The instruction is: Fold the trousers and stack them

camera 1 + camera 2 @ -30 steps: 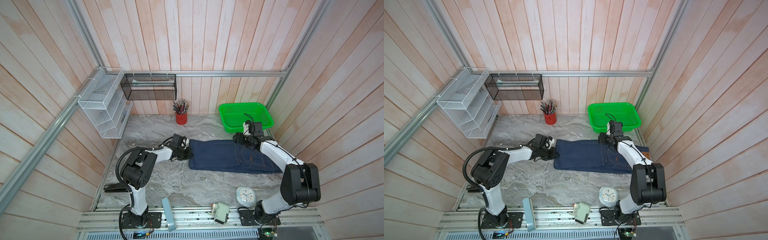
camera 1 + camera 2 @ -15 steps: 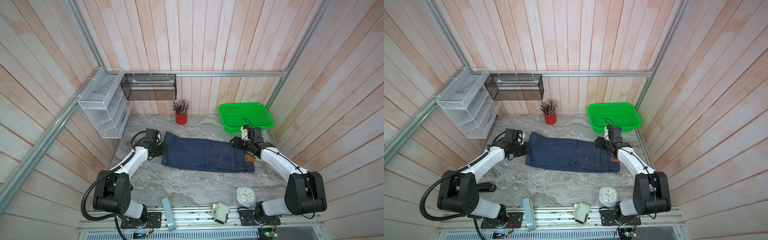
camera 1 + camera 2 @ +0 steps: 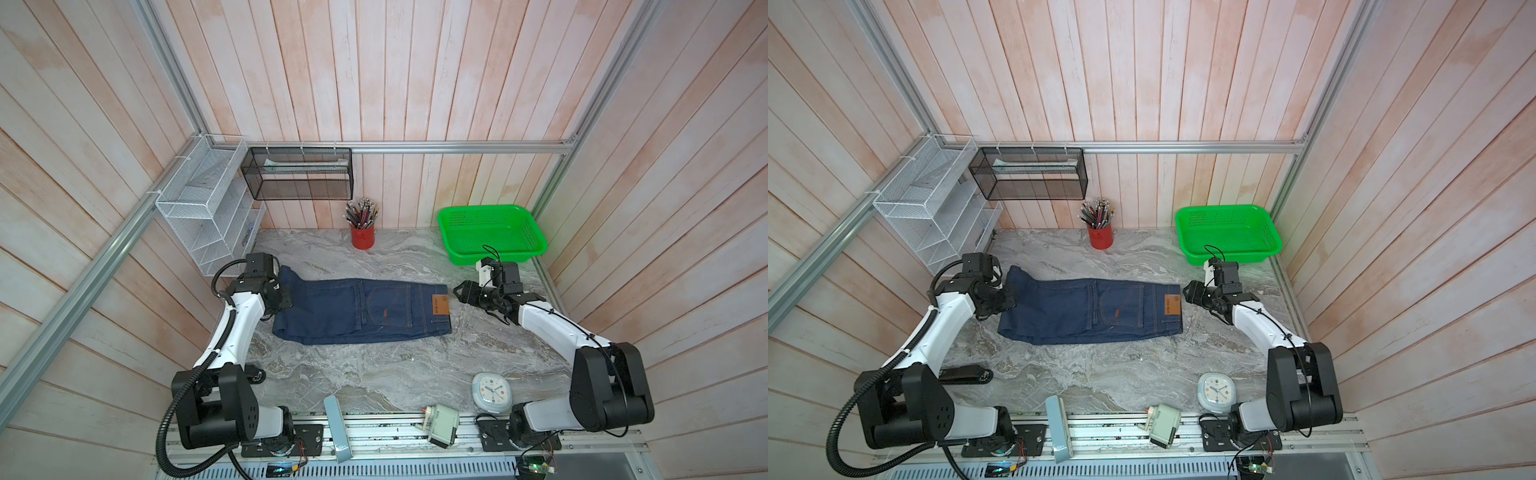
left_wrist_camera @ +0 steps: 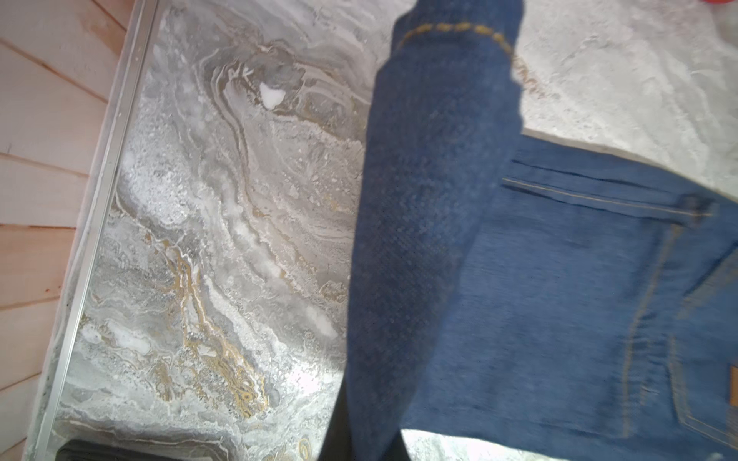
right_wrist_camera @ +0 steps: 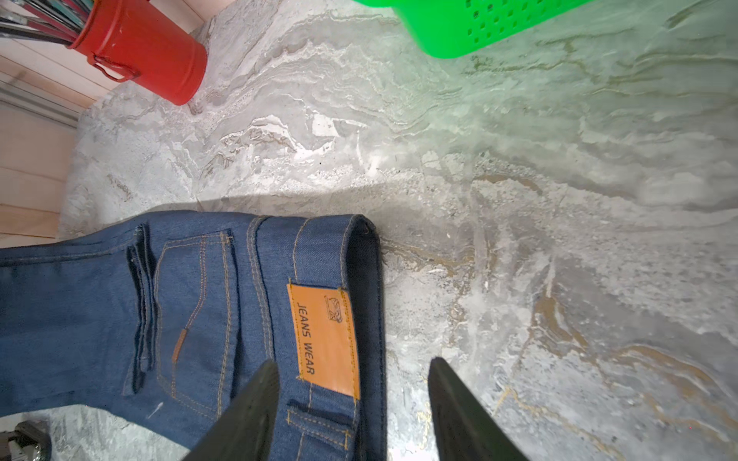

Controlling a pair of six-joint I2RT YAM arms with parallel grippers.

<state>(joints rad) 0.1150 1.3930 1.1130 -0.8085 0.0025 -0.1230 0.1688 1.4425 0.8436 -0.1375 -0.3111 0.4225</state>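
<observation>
My left jaws clamp the trousers at the knee fold, right jaws apart: a pull may drag the unpinned waistband.

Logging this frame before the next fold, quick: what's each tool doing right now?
Left tool: closed on the folded knee end of the trousers.
Right tool: open, holding nothing, by the waistband.
</observation>
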